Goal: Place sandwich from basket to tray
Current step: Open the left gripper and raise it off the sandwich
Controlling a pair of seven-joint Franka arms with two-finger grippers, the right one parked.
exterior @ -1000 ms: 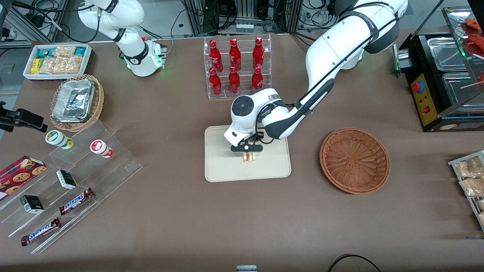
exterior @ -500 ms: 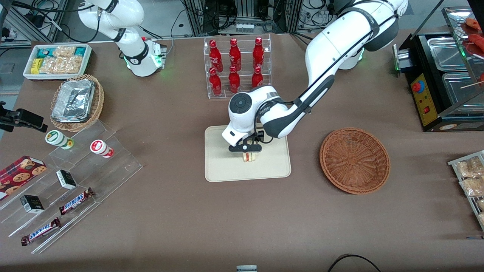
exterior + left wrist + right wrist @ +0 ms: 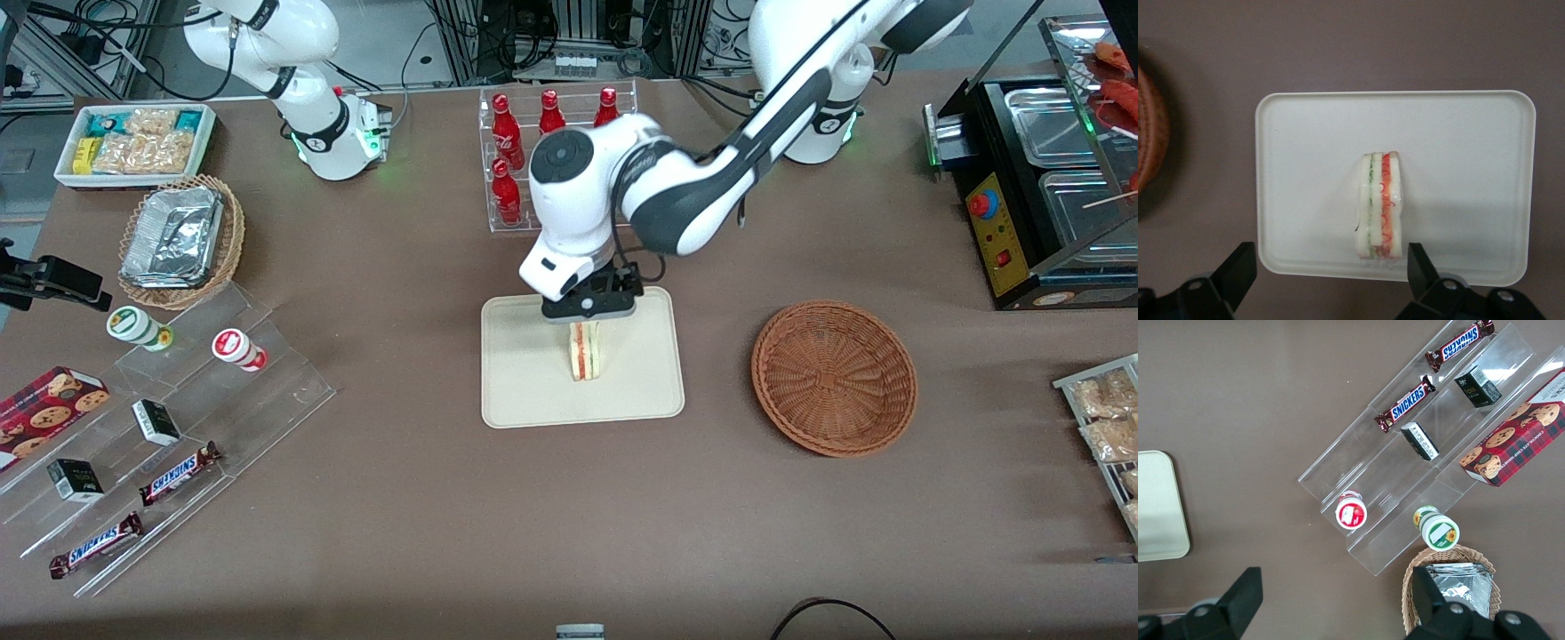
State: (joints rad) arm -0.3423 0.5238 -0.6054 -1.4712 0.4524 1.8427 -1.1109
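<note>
While the sandwich [image 3: 584,349] stands on edge near the middle of the tray [image 3: 524,391] in the front view, the gripper [image 3: 589,308] hangs well above it, at the sandwich's twelve o'clock in that picture, free of the bread. The wedge shows its pale slices with the orange-red and green layers between them. The basket [image 3: 834,378] sits on the brown table [image 3: 569,516] at the tray's three o'clock, toward the working arm's end, with nothing in it. A clear rack of red bottles [image 3: 508,169] stands at the tray's twelve o'clock, farther from the front camera and partly covered by the arm.

From the left wrist camera, the sandwich [image 3: 1379,205] lies below on the tray [image 3: 1458,147], its striped cut face (green line beside red line) turned up toward the lens. The two black fingertips [image 3: 1238,267] are spread wide, one on either side of the wedge and touching nothing; the gripper [image 3: 1331,267] holds nothing. A curved slice of the basket [image 3: 1150,143] shows at the picture's edge, well apart from the tray.

From the right wrist camera, only a rounded corner of the tray [image 3: 1161,510] shows, and the sandwich is out of frame. At its two o'clock a clear stepped stand [image 3: 1418,480] holds chocolate bars [image 3: 1408,402], small cartons and two round tubs.
</note>
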